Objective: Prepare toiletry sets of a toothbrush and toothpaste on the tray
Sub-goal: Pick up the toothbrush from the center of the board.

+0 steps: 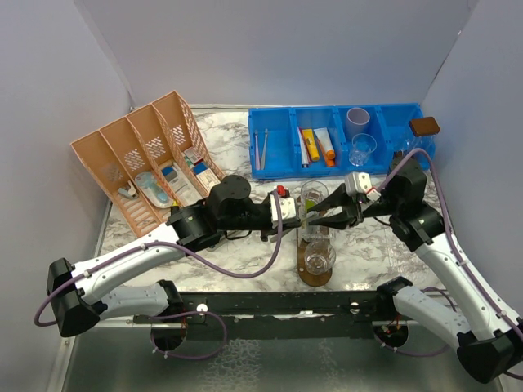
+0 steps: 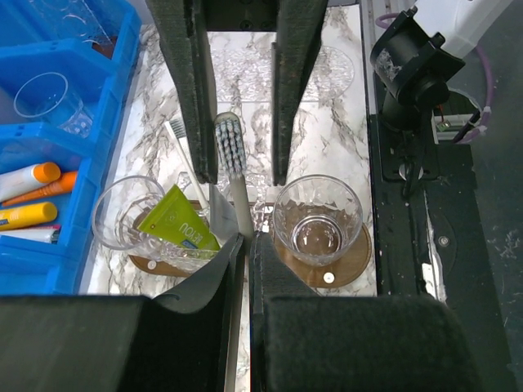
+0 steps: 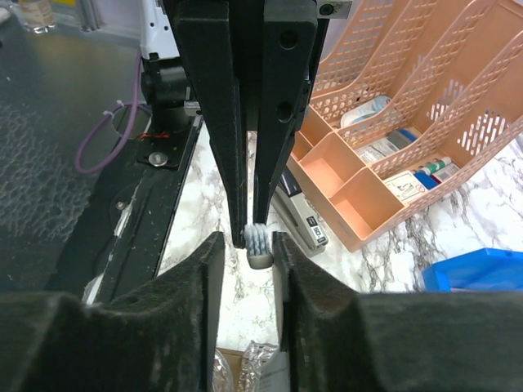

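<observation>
The dark brown tray [image 1: 314,276] carries two clear tumblers. The far tumbler [image 2: 122,219] holds a lime green tube [image 2: 175,220], and a pale toothbrush [image 2: 181,145] leans out of it. The near tumbler [image 2: 317,217] is empty. My left gripper [image 2: 248,242] is shut on the handle of a second toothbrush [image 2: 234,175] and holds it above the tray between the tumblers. My right gripper [image 3: 248,242] is open, with its jaws on either side of that brush's bristled head [image 3: 258,245]. In the top view the two grippers meet tip to tip, left [image 1: 296,217] and right [image 1: 319,214].
A blue compartmented bin [image 1: 274,155] at the back holds tubes, spare tumblers and toothbrushes. An orange divided basket [image 1: 114,155] stands at the back left. A grey stapler-like object [image 3: 301,217] lies near the basket. The black rail [image 1: 278,304] runs along the near edge.
</observation>
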Tool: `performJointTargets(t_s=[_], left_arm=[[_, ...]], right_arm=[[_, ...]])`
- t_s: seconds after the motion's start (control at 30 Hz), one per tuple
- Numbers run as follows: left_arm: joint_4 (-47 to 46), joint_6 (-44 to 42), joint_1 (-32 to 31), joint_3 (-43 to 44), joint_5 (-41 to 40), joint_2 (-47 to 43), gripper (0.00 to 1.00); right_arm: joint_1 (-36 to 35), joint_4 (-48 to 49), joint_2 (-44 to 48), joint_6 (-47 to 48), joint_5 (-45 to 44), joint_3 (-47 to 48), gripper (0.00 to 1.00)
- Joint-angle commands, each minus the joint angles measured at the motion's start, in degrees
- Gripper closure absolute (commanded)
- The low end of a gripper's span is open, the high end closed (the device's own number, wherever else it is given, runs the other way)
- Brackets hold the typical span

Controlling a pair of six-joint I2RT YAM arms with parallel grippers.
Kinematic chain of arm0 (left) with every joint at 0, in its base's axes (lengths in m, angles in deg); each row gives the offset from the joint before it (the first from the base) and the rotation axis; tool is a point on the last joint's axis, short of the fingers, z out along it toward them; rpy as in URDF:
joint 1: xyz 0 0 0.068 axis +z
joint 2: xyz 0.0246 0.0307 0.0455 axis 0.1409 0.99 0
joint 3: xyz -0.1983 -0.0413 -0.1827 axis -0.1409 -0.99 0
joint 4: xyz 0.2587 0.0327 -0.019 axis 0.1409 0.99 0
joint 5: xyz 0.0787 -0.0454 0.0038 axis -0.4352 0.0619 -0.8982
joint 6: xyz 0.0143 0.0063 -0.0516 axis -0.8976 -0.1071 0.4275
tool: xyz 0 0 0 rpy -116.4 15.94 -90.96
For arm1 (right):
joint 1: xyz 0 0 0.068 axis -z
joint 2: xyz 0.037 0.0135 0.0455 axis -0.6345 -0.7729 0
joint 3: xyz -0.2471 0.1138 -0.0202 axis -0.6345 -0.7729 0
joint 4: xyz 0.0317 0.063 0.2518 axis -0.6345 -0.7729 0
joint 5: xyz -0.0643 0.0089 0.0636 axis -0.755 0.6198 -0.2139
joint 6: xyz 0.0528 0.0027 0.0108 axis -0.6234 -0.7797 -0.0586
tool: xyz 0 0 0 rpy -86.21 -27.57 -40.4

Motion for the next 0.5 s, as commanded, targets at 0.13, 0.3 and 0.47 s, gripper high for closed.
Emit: performJointTargets(t_s=[0.13,0.3,0.47], left_arm=[[0.1,0.0,0.3,-0.2,1.3,-0.5,1.0],[0.0,1.5,0.4,-0.3,-2.6,-1.6,0.71],[-3.3,3.2,2.6,-2.9,-3.5,-5.4,0.47]], right_arm=[[0.0,-2.6,-0.2,3.5,1.4,2.1,0.98],[0.0,-8.0,3.8,6.1,-2.4,2.4,0.99],[0.0,-17.0,11.1,9.1,-9.3,3.7,0.99]])
